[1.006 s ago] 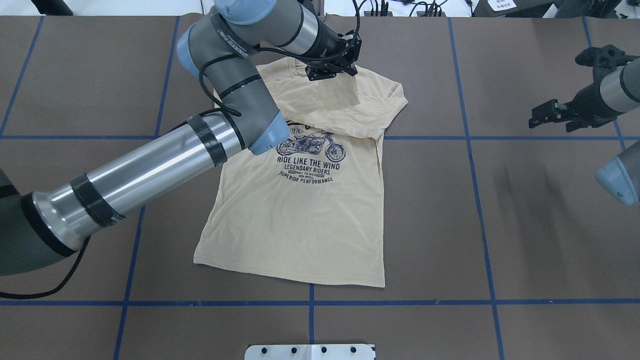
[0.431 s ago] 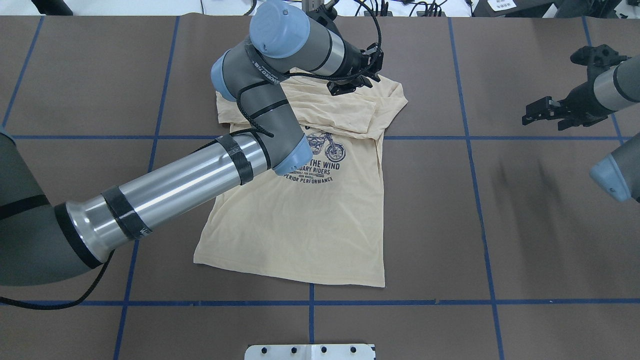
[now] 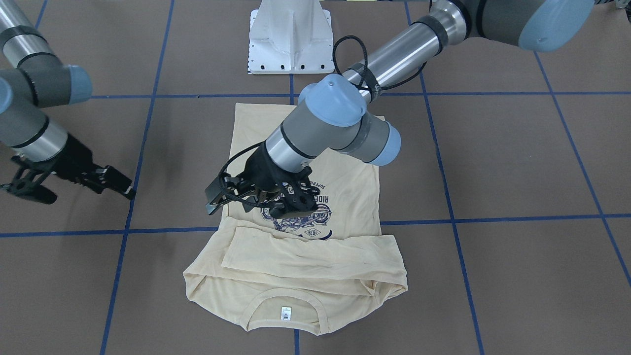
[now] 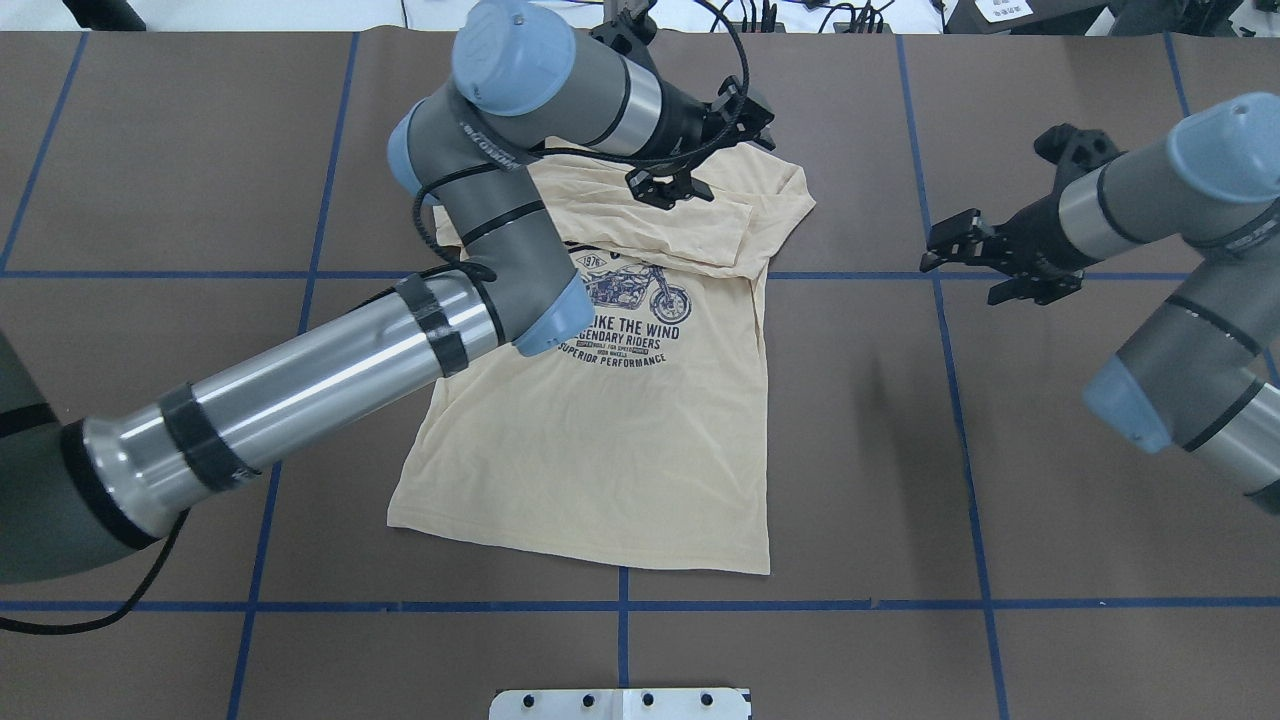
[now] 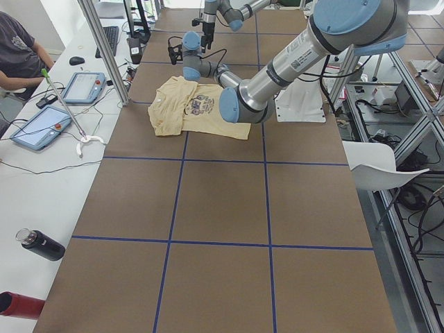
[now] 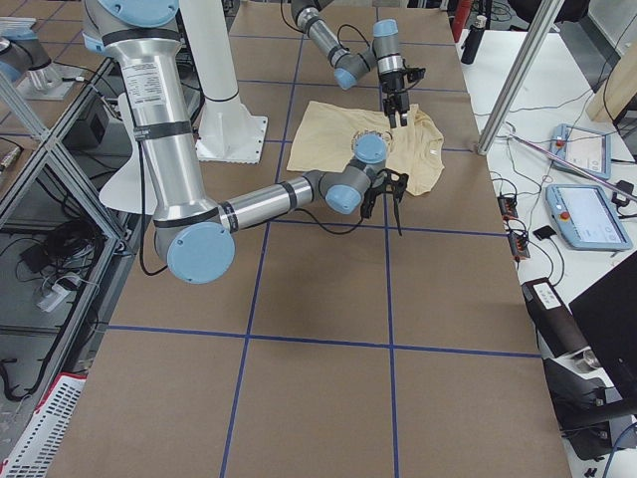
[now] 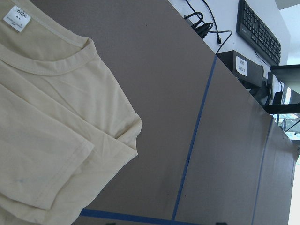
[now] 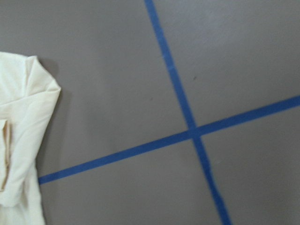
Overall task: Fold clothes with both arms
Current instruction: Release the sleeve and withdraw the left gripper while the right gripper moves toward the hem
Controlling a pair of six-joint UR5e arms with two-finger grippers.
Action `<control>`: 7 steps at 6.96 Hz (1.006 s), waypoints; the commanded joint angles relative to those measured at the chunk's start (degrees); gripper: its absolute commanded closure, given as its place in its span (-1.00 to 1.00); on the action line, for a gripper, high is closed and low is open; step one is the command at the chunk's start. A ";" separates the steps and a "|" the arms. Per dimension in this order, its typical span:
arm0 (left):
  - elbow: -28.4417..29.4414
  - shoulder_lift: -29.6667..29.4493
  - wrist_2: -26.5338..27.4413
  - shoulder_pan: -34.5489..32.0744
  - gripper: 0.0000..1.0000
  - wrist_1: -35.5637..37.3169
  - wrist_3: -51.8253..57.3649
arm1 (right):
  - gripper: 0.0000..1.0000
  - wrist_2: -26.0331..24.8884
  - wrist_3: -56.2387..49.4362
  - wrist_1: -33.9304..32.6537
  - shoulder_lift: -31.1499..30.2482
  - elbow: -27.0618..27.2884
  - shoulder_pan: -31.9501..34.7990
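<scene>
— Brown table (image 3: 493,162), front view: where is the shirt (image 3: 305,266)?
— Centre, sleeve folded across. My left gripper (image 3: 254,202) hovers over it, spread, empty.
— Overhead?
— My right gripper (image 4: 965,268), agape, empty, beside the shirt, well apart.

Cream-yellow shirt (image 4: 600,450) – navy print (image 4: 625,320), brown table (image 4: 850,450), blue grid (image 4: 800,604)

Brown table (image 4: 850,450) gridded with blue tape (image 4: 800,605), with a white side desk (image 5: 41,198) holding tablets (image 5: 38,128)
</scene>
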 commanded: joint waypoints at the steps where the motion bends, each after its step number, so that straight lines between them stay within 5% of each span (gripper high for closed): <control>1: -20.03 19.96 -7.18 -4.02 -0.71 0.78 7.31 | -0.98 -15.50 18.67 -2.28 0.40 10.13 -16.04; 2: -24.55 27.09 -11.47 -7.44 -0.70 0.69 13.72 | -0.97 -24.18 23.45 -8.22 0.58 14.27 -24.99; 4: -26.00 31.64 -15.90 -12.21 -0.70 0.69 19.21 | -0.91 -35.39 33.11 -16.26 3.30 16.33 -36.46; 7: -26.00 31.82 -15.38 -12.22 -0.71 0.69 19.32 | -0.86 -37.89 38.70 -16.63 2.95 15.80 -39.58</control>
